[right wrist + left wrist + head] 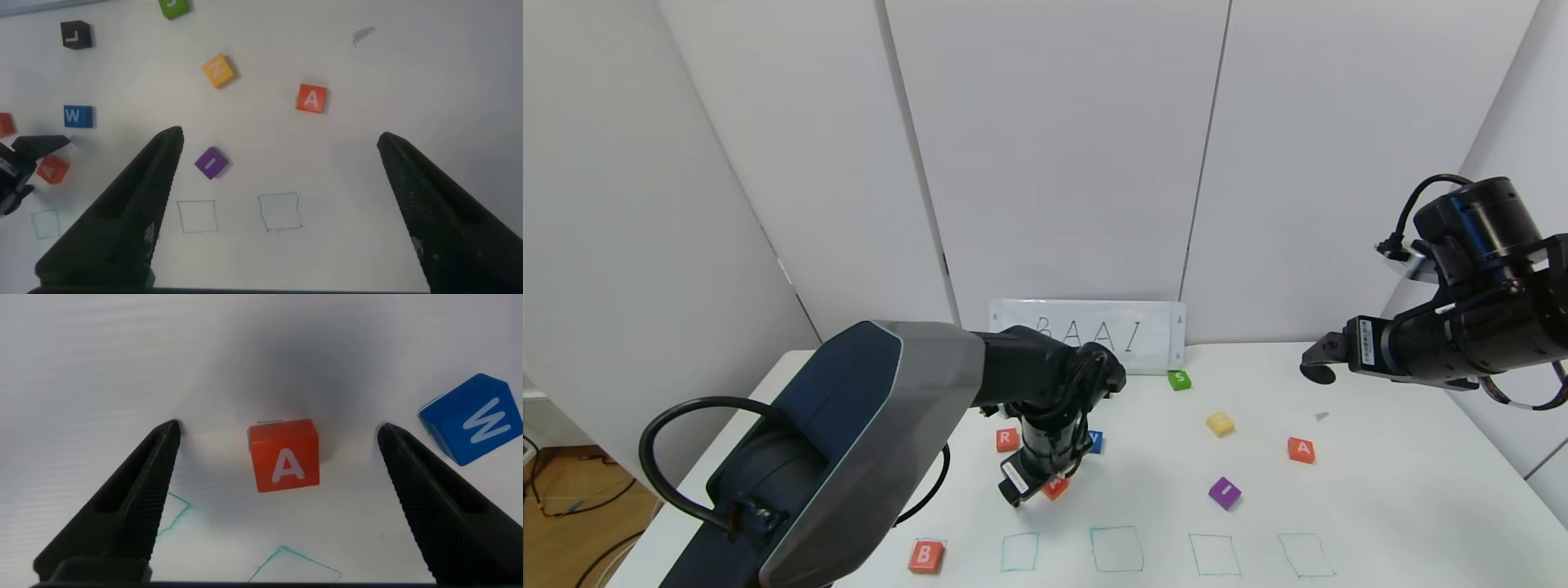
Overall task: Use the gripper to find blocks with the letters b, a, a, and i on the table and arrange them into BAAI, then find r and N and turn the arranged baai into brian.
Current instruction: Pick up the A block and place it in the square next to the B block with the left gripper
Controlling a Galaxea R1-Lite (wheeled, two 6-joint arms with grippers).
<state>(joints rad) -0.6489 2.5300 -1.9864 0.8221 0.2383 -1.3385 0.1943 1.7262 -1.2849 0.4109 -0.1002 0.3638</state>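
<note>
My left gripper (pixel 1045 488) hangs open low over the table (pixel 1380 506), its fingers to either side of an orange-red A block (pixel 283 456) without touching it (pixel 1057 488). In the left wrist view the gripper (pixel 278 429) shows wide-spread fingertips (pixel 167 437). The B block (pixel 925 556) lies at the front left by the green squares (pixel 1116 548). The second A block (pixel 1301 450) and the purple I block (pixel 1224 492) lie to the right. The R block (pixel 1007 439) sits just behind the left gripper. My right gripper (pixel 1319 363) is open, raised at the far right.
A blue W block (pixel 1096 442), a yellow block (pixel 1219 423) and a green S block (pixel 1178 380) lie further back. A black L block (pixel 75 34) shows in the right wrist view. A white BAAI sign (pixel 1086 335) stands against the back wall.
</note>
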